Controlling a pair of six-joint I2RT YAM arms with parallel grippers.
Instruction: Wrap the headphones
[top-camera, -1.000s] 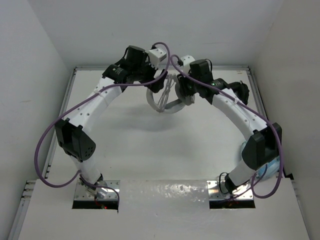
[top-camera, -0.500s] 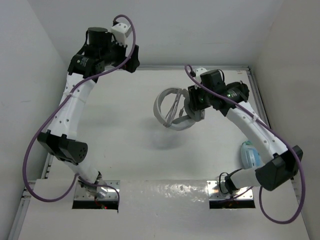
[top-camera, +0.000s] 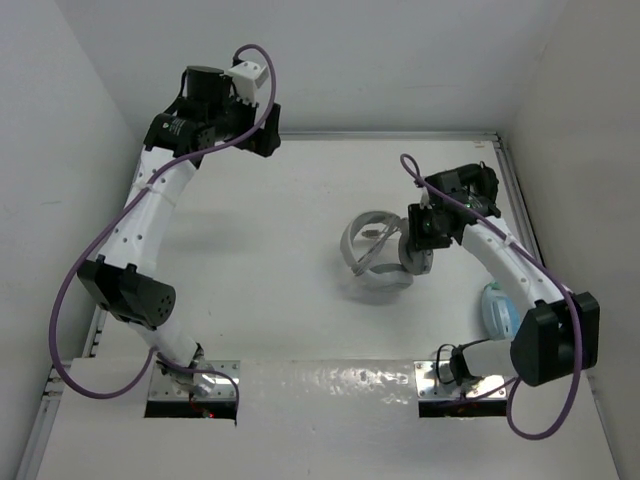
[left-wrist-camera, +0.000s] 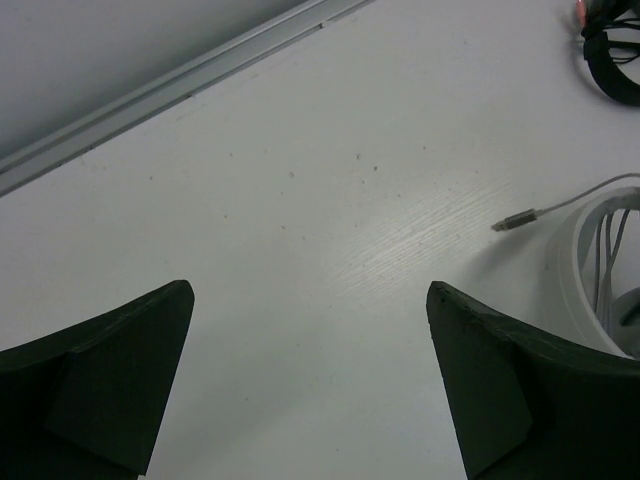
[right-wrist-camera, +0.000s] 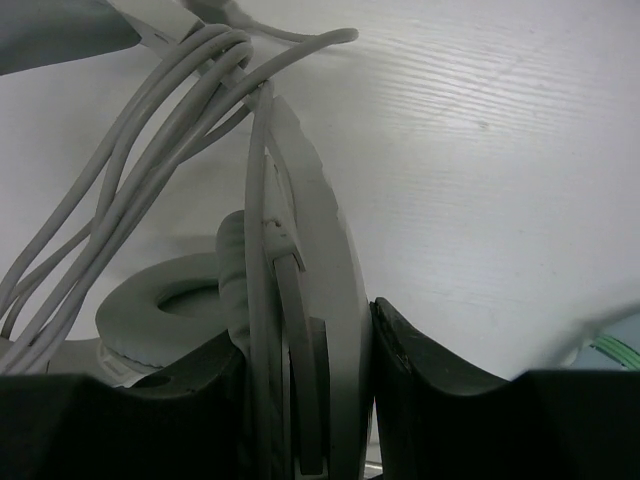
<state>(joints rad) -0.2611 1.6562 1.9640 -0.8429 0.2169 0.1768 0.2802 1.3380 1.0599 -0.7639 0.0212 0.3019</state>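
Observation:
The white headphones (top-camera: 372, 258) hang just above the table right of centre, their grey cable (right-wrist-camera: 130, 190) looped several times across the headband (right-wrist-camera: 320, 230). My right gripper (top-camera: 418, 248) is shut on the headphones' side by one earcup, and in the right wrist view my right gripper (right-wrist-camera: 305, 345) has a black finger pressed on each side of the band. A padded earcup (right-wrist-camera: 160, 310) lies lower left there. The cable's plug (left-wrist-camera: 515, 220) sticks out free. My left gripper (top-camera: 262, 135) is far off at the back left and, in its own view, my left gripper (left-wrist-camera: 310, 290) stands wide open over bare table.
Light blue headphones (top-camera: 497, 310) lie by the right edge next to the right arm. A black looped thing (left-wrist-camera: 612, 62) shows at the top right of the left wrist view. The table's raised back rim (left-wrist-camera: 170, 90) runs close behind the left gripper.
The left arm has swung away from the headphones to the back left, jaws open. The right arm has carried the headphones rightward and nearer.

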